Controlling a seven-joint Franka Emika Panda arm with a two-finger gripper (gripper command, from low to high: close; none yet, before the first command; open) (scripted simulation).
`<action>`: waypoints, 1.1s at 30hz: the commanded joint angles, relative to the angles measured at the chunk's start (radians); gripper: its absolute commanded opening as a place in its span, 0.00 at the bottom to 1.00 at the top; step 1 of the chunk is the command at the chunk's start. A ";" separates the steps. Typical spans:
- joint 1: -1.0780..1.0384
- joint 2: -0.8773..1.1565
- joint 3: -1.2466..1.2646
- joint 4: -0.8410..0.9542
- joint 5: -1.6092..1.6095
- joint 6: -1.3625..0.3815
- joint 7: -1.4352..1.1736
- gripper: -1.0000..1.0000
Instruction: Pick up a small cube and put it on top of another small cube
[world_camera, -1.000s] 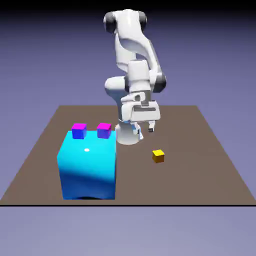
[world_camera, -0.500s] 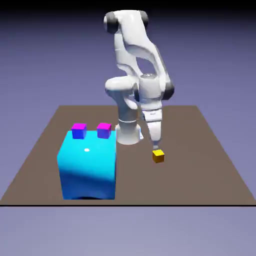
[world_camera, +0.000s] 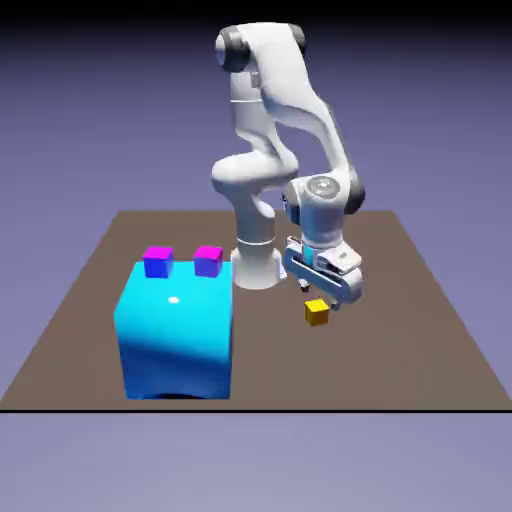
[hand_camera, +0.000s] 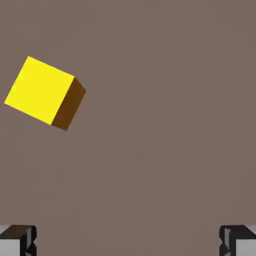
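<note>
One small yellow-orange cube (world_camera: 317, 312) lies on the brown table (world_camera: 420, 330), right of the middle in the exterior view. My gripper (world_camera: 322, 297) hangs low just above and behind it, and its fingers stand wide apart, not touching it. In the hand view the cube (hand_camera: 42, 90) sits at the upper left, rotated, well off the line between my fingertips (hand_camera: 17, 242). The gripper (hand_camera: 128, 245) is open with only bare table between the tips. No second yellow-orange cube shows in either view.
A big cyan block (world_camera: 175, 335) stands at the exterior view's left. Two small blue cubes with magenta tops (world_camera: 158, 262) (world_camera: 208, 260) show at its far top edge. The robot's base (world_camera: 256, 268) rises behind the yellow-orange cube.
The hand has swung from the table's middle out over the yellow-orange cube, dropped lower, and rolled so its fingers now spread sideways above the cube.
</note>
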 joint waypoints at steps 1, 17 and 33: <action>0.010 0.010 -0.003 0.002 0.003 -0.012 -0.044 0.50; 0.187 0.169 -0.056 0.035 0.045 -0.199 -0.739 0.50; 0.224 0.231 -0.058 0.036 0.074 -0.204 -0.899 0.00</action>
